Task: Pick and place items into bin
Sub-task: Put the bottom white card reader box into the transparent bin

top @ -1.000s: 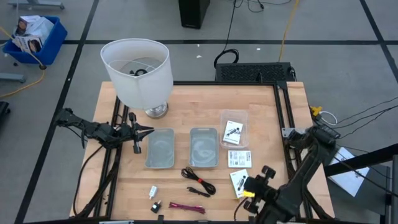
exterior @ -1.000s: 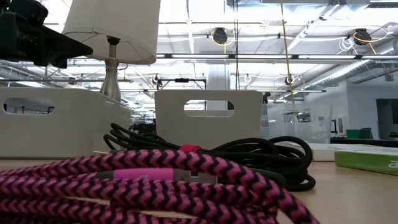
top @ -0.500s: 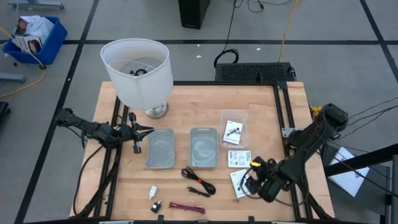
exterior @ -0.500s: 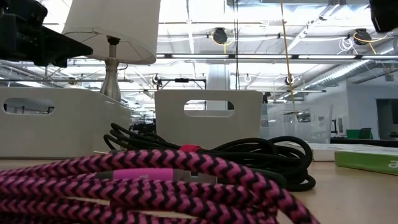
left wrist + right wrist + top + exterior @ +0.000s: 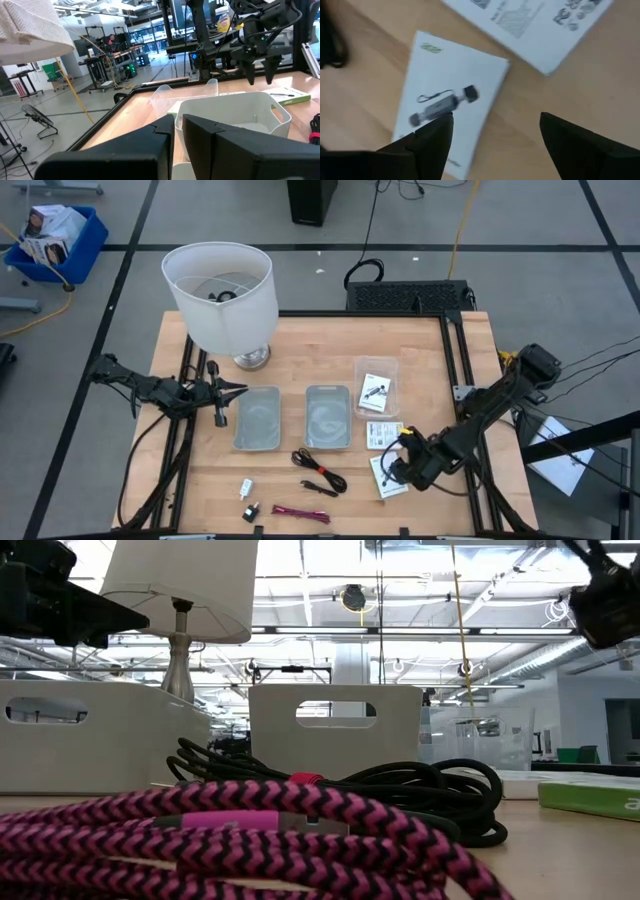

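One white packet (image 5: 451,100) beneath right gripper (image 5: 492,132), jaws spread, not touching.

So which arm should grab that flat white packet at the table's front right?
Right, probably. The right gripper hangs open directly over the flat white packet with black print, while the left gripper waits across the table beside the bins.

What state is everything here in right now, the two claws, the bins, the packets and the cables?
Right gripper: open, above the front packet.
Left gripper: shut, waiting by the lamp.
Two grey bins: empty.
Clear bin: holds one packet.
Black cable: coiled on the table.
Magenta cable: coiled at the table's front edge.
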`<action>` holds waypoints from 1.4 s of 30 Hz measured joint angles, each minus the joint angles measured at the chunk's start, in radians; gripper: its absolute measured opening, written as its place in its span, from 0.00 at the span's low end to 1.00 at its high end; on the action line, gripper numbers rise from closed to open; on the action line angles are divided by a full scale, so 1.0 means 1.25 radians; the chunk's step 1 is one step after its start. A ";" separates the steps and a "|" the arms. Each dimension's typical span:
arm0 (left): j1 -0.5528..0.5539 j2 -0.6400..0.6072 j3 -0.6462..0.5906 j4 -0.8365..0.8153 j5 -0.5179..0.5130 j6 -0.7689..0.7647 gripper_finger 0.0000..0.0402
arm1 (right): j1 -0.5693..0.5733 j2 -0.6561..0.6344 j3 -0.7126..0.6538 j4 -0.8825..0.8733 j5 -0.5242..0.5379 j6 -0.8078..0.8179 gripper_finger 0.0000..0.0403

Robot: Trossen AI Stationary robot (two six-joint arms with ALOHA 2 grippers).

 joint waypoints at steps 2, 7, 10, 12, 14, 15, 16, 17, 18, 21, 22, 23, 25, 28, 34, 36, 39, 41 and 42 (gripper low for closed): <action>0.000 0.000 0.000 0.000 0.000 0.000 0.12 | -0.008 0.012 0.000 0.007 -0.016 -0.011 0.71; 0.000 0.000 0.000 -0.001 0.000 0.009 0.12 | -0.019 0.049 0.000 0.055 -0.026 -0.026 0.71; 0.000 0.000 0.000 -0.001 0.000 0.016 0.12 | -0.021 0.070 0.001 0.071 -0.045 -0.027 0.71; 0.000 0.000 0.000 -0.001 0.000 0.016 0.12 | -0.021 0.085 0.001 0.076 -0.057 -0.022 0.71; 0.000 0.000 0.000 -0.002 0.000 0.016 0.12 | -0.021 0.099 0.003 0.082 -0.068 -0.011 0.71; 0.000 0.000 0.000 -0.002 0.000 0.016 0.12 | -0.021 0.108 0.003 0.085 -0.076 -0.010 0.71; 0.000 0.000 0.000 -0.002 -0.001 0.016 0.12 | -0.021 0.115 0.005 0.086 -0.079 -0.010 0.71; 0.000 0.000 0.000 -0.002 -0.001 0.016 0.12 | -0.021 0.123 0.005 0.086 -0.079 -0.010 0.70; 0.000 0.000 0.000 -0.002 0.000 0.016 0.12 | -0.021 0.133 0.005 0.087 -0.079 -0.011 0.69; 0.000 0.000 0.000 -0.002 -0.001 0.016 0.12 | -0.021 0.156 0.005 0.099 -0.086 -0.021 0.63; 0.000 0.000 0.000 -0.002 -0.001 0.016 0.12 | -0.021 0.165 0.005 0.107 -0.086 -0.026 0.60; 0.000 0.000 0.000 -0.002 -0.001 0.016 0.12 | -0.021 0.171 0.005 0.115 -0.087 -0.028 0.57; 0.000 0.000 0.000 -0.002 -0.001 0.016 0.12 | -0.021 0.180 0.004 0.127 -0.086 -0.032 0.48; 0.000 0.000 0.000 -0.002 -0.001 0.016 0.12 | -0.020 0.192 0.004 0.140 -0.086 -0.044 0.33; 0.000 0.000 0.000 -0.002 0.000 0.013 0.12 | -0.020 0.209 0.003 0.138 -0.087 -0.065 0.04; 0.000 0.000 0.000 -0.002 0.000 0.013 0.12 | -0.020 0.210 0.003 0.136 -0.085 -0.073 0.02; 0.000 0.000 0.000 -0.002 0.000 0.013 0.12 | -0.020 0.197 0.002 0.135 -0.082 -0.073 0.01; 0.000 0.000 0.000 -0.002 0.000 0.012 0.12 | -0.020 0.175 0.002 0.138 -0.050 -0.075 0.01; 0.000 0.000 0.000 -0.002 0.000 0.012 0.12 | -0.020 0.159 0.002 0.148 -0.036 -0.076 0.01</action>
